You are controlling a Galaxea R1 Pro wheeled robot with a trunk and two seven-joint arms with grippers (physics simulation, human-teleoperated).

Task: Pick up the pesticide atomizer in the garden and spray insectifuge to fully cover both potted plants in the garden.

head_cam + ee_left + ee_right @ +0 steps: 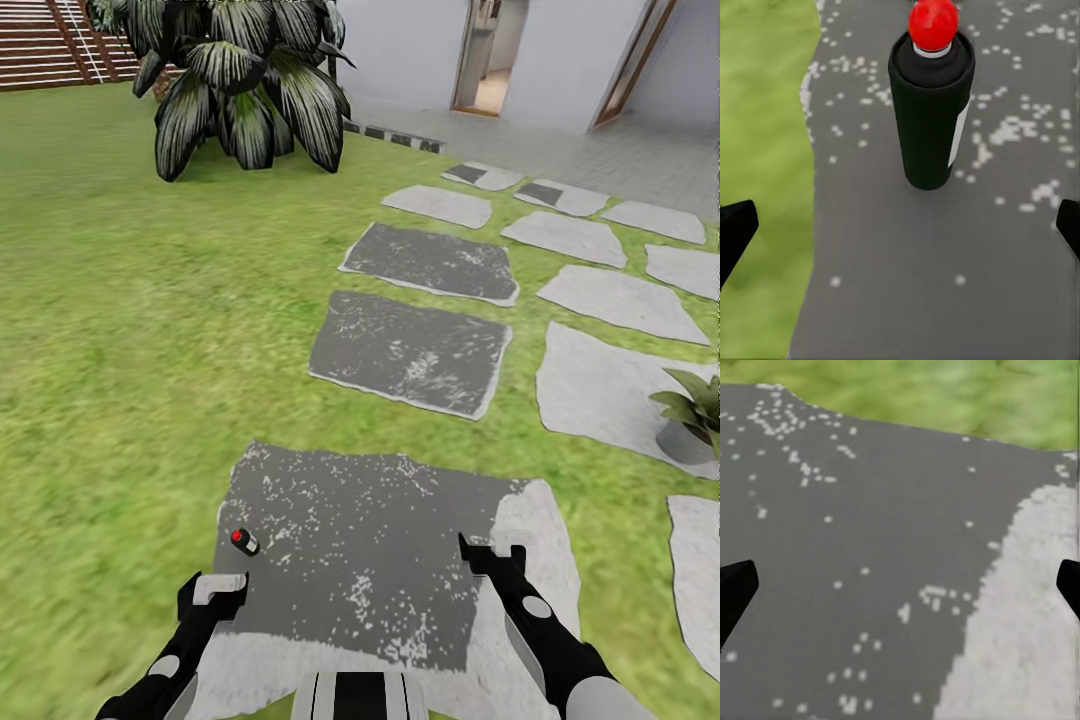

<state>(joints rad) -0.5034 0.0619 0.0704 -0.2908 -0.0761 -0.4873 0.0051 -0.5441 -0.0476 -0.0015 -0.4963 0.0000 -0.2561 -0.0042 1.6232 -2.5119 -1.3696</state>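
Small slim dark spray bottle with a red cap and a white label strip, the pesticide atomizer (244, 542), standing upright on the dark speckled stepping stone (380, 560) at lower centre of the head frame, near the stone's left edge and the grass (110, 330). Left claw (213, 592) just below it in that frame, released, black fingertips spread wide at both frame edges of the left wrist view, bottle (931, 112) centred ahead between them, not yet touched. Right claw (492, 556) likewise released, over bare stone at lower right. One small round grey pot with pointed green leaves (692, 415) at the right edge, on a pale slab; second potted plant not identified. Handling, judged: rigid, light, smooth cylinder, narrow base, easily toppled by a one-sided nudge. Best hold probably mid-body, below the red cap, fingers closing evenly on both sides so the nozzle stays free.
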